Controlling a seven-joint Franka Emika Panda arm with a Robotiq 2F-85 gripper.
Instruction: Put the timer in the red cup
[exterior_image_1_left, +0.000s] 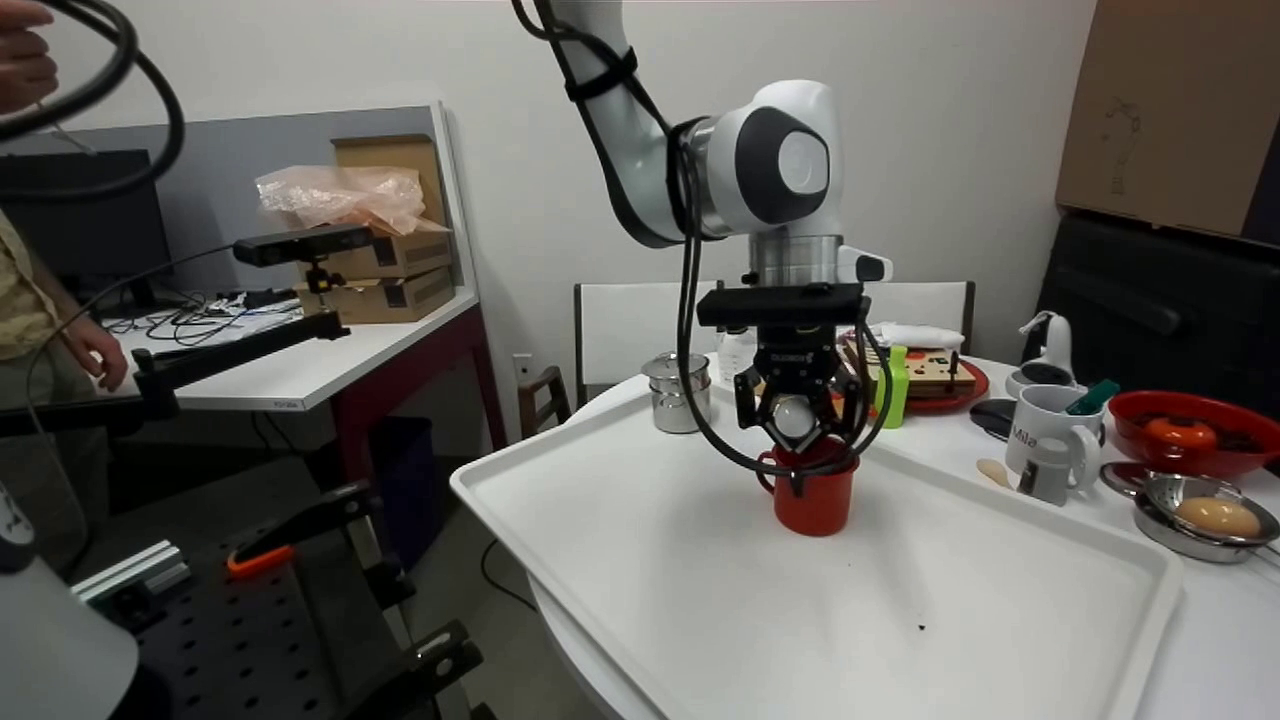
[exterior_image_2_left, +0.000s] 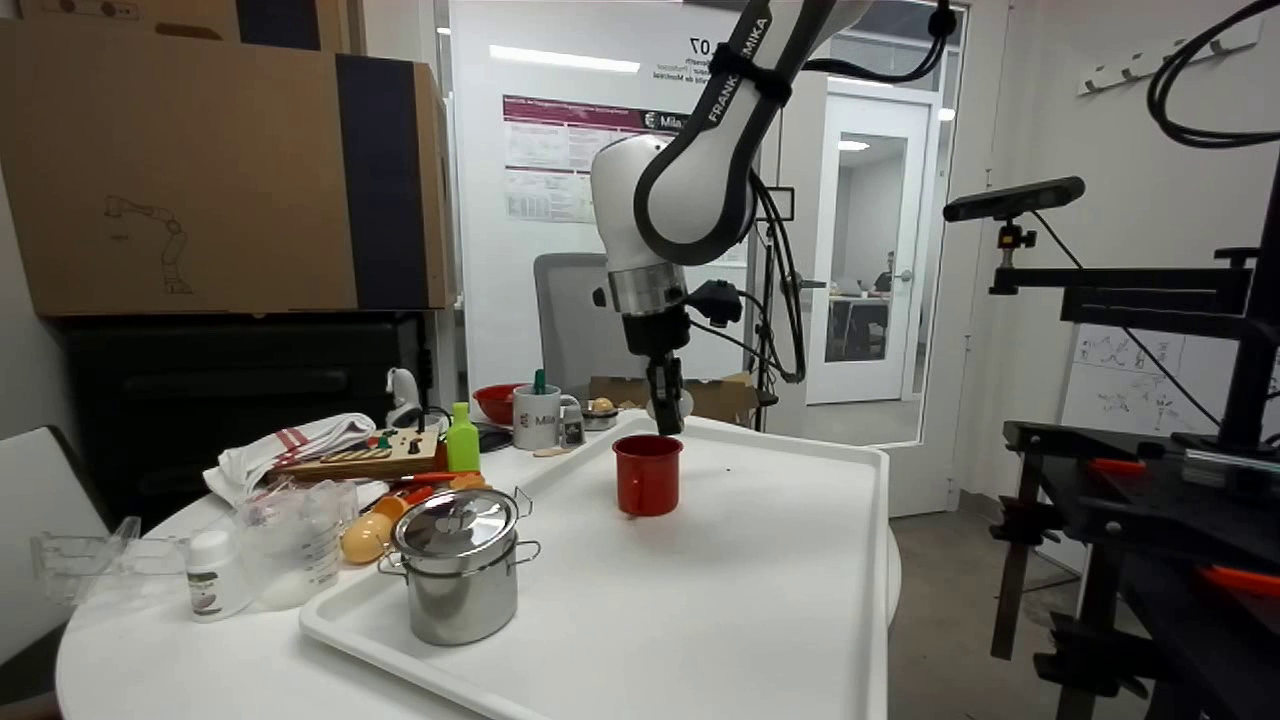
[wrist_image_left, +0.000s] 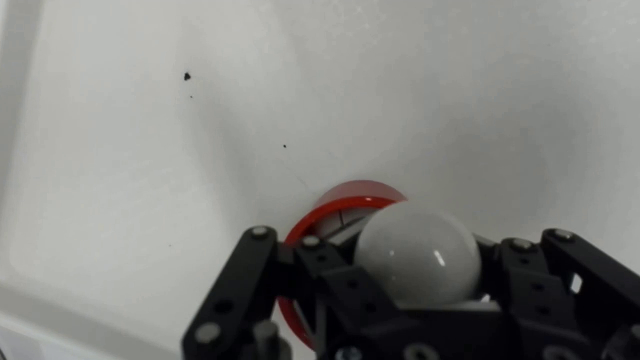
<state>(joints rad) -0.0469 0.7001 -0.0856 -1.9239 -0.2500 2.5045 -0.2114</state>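
A white, ball-like timer (wrist_image_left: 417, 252) is held above the mouth of a red cup (exterior_image_2_left: 647, 478) by a robot's gripper (exterior_image_1_left: 797, 448), its fingers drawn in against the timer's sides. The red cup is stood upright on a white tray (exterior_image_2_left: 780, 560) laid over a table (exterior_image_2_left: 150, 660). The pickup and the carry are, by appearances, done; the release is left, perhaps with a slight shift first, since the timer is seen toward one side of the mouth in the wrist view. Whether the fingertips are dipped below the rim cannot be told. “FRANKA EMIKA” is printed along the arm (exterior_image_2_left: 693, 190) in an exterior view, partly crossed by a black strap (exterior_image_2_left: 750, 73); “Mila” is carried by a pale mug (exterior_image_2_left: 535, 415) in both exterior views and by a poster (exterior_image_2_left: 590, 155). Reversed lettering (exterior_image_2_left: 701, 47), “07” among it, is seen above the poster, while the label of a white bottle (exterior_image_2_left: 213, 570) is too blurred to be read
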